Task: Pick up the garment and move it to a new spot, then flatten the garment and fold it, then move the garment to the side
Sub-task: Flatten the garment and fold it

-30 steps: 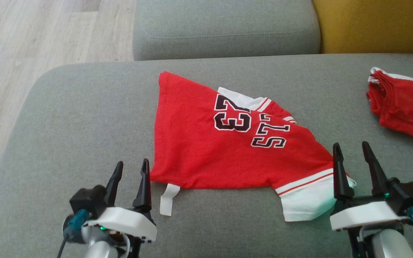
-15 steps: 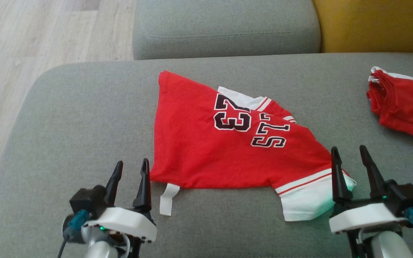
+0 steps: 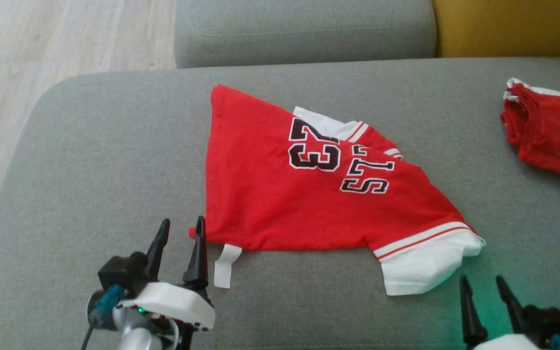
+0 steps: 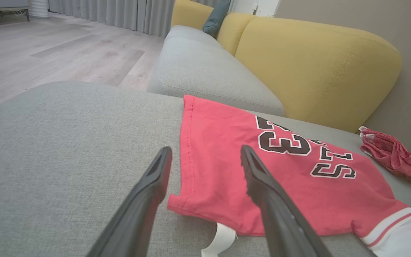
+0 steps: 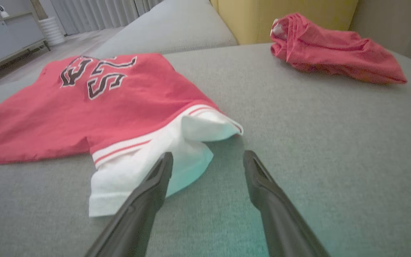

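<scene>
Grey cushion [image 3: 90, 160] bears red jersey [image 3: 299, 194], part-folded. Both stand wide, empty: left gripper [image 3: 183, 220] at near hem corner, right gripper [image 3: 481, 278] just off white sleeve [image 3: 421, 267].

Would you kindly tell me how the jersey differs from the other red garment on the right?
The jersey lies spread out, mostly flat; the garment is bunched in a heap. The jersey bears dark numbers and letters and a wide white sleeve; the garment shows plain red with thin white trim. Both are red and lie on the grey sofa.
</scene>
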